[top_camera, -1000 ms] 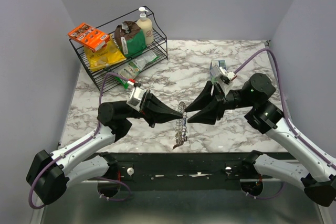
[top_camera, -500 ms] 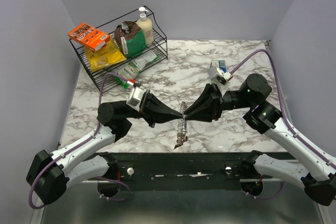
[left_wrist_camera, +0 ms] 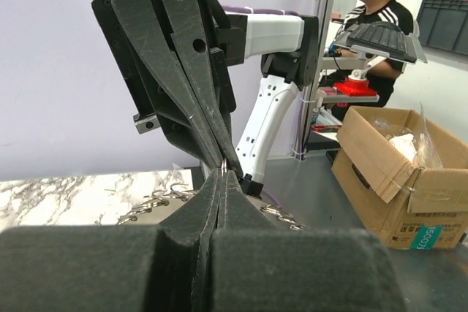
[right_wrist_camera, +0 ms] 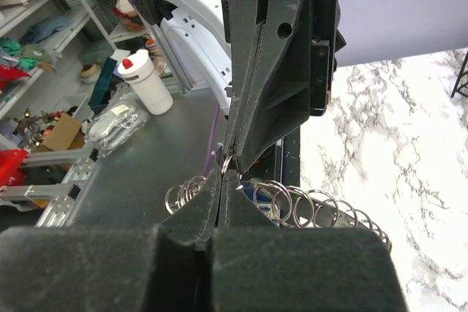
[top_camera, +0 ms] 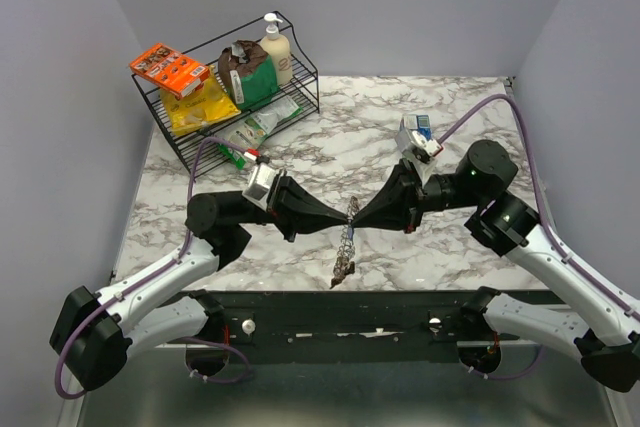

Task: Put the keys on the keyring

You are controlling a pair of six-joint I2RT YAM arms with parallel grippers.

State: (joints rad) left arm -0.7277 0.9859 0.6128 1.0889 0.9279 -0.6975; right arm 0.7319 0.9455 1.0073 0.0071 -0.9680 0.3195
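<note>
Silvery linked rings are hanging as a chain, the keyring, from the spot where the two grippers are meeting tip to tip above the near part of the table. The left gripper is clenching on the chain's upper loop. The right gripper is clamping shut on what looks like the same loop from the opposite side. Both wrist views are showing a thin wire loop caught right where the tips touch. The chain's lower end is trailing down toward the marble. No keys are showing clearly in any view, so I cannot tell where they are lying. The arms seem to be working at prising one ring's coils apart. Doing that well is probably asking each pair of tips to be biting a separate coil, then drawing apart slowly and level, without twisting. The wire is thin and could be slipping out of such narrow tips, and the dangling weight may be tugging it loose.
</note>
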